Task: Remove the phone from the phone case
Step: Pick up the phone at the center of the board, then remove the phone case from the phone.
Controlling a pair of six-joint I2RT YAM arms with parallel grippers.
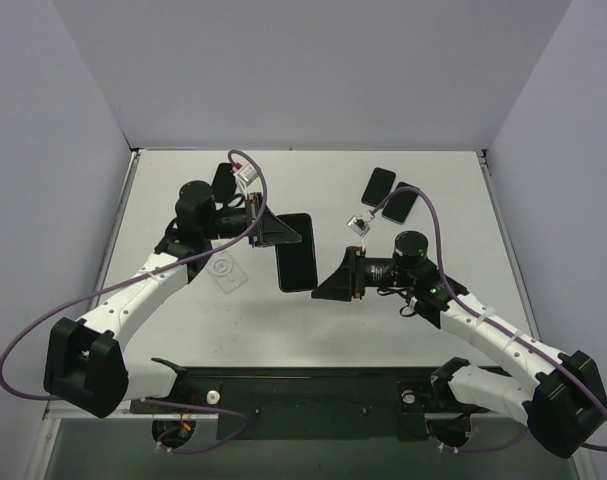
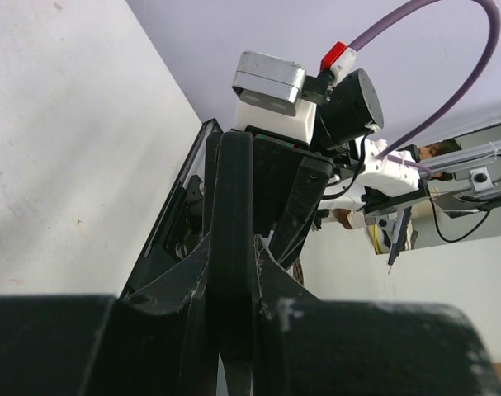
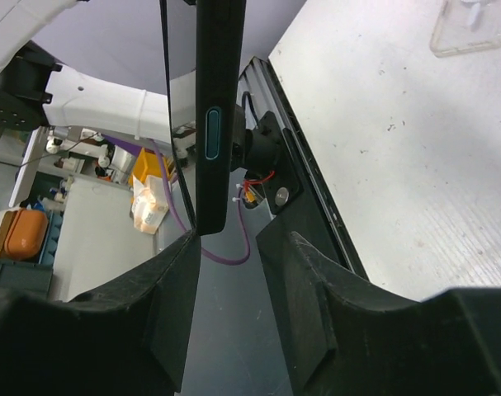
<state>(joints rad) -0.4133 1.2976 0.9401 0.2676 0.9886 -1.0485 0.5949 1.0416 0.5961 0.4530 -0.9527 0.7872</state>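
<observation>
Left hand (image 1: 291, 233) pinches the slim glossy black phone (image 1: 296, 255); right hand (image 1: 321, 287) spread at its edge; clear case (image 1: 226, 272) lies flat

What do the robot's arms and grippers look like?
The left arm and right arm are white with black joints and bases. A purple cable runs along each. The left gripper and right gripper are black wedges with small white cameras.
</observation>
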